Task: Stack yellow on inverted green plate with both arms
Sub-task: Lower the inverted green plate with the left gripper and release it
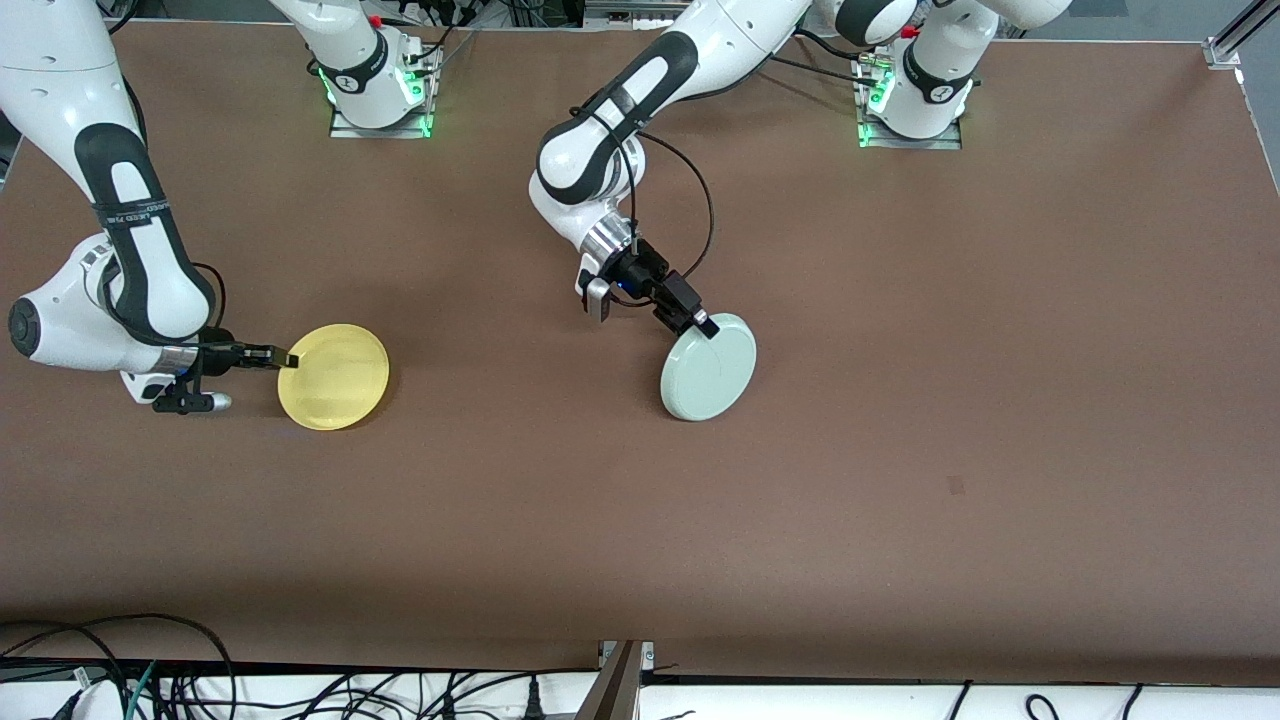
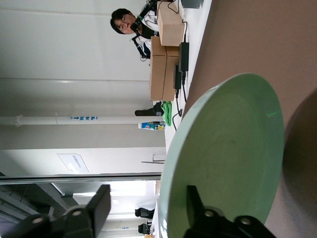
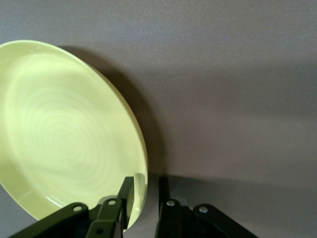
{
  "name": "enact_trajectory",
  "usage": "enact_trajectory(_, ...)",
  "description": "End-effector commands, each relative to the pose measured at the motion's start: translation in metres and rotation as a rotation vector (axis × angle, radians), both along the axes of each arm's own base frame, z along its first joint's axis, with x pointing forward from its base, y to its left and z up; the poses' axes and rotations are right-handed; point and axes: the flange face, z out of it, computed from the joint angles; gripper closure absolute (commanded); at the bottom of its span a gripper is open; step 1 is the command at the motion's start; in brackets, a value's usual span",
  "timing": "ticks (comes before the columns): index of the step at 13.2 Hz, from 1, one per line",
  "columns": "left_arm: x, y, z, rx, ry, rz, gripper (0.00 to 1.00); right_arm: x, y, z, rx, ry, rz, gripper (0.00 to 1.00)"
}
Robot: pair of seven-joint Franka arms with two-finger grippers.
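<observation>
Yellow plate (image 1: 334, 377) is lying on the worktop (image 1: 900, 450) with the right end effector (image 1: 290, 359) closing on its rim, while the spread left end effector (image 1: 705, 325) is straddling the inverted green plate's (image 1: 708, 368) rim.

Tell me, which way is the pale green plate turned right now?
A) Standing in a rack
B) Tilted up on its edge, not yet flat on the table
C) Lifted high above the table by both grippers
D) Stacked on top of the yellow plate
B: the green plate is tilted up on its edge, not yet flat on the brown table, with the left gripper at its rim and the yellow plate apart, toward the right arm's end.
</observation>
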Motion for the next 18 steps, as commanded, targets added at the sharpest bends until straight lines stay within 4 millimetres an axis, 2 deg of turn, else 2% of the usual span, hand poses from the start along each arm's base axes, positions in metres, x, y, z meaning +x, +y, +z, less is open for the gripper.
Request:
enact_trajectory(1,-0.009,-0.013,0.009,-0.039,0.008,0.029,0.00,0.000,0.001,0.002,0.021,-0.014,0.006,1.00)
enact_trajectory(5,-0.028,-0.042,0.031,-0.139,0.034,0.039,0.00,0.010,0.001,0.012,0.018,-0.037,0.015,1.00)
enact_trajectory(7,-0.035,-0.050,0.035,-0.160,0.045,0.030,0.00,0.015,0.000,0.018,0.016,-0.048,0.014,1.00)
enact_trajectory(11,-0.053,-0.074,0.057,-0.246,0.069,0.033,0.00,0.038,0.003,0.050,0.047,-0.038,0.042,1.00)
enact_trajectory(13,-0.067,-0.086,0.061,-0.316,0.100,0.045,0.00,0.048,0.004,0.067,0.053,-0.043,0.060,1.00)
enact_trajectory(14,-0.066,-0.090,0.069,-0.376,0.121,0.074,0.00,0.056,0.005,0.079,0.046,-0.050,0.083,1.00)
enact_trajectory(15,-0.056,-0.088,0.082,-0.430,0.152,0.120,0.00,0.064,0.011,0.094,0.033,-0.043,0.125,1.00)
enact_trajectory(16,-0.036,-0.080,0.092,-0.484,0.183,0.168,0.00,0.071,0.024,0.108,0.024,-0.034,0.158,1.00)
enact_trajectory(18,0.002,-0.062,0.117,-0.600,0.231,0.236,0.00,0.077,0.039,0.117,0.023,-0.035,0.169,1.00)
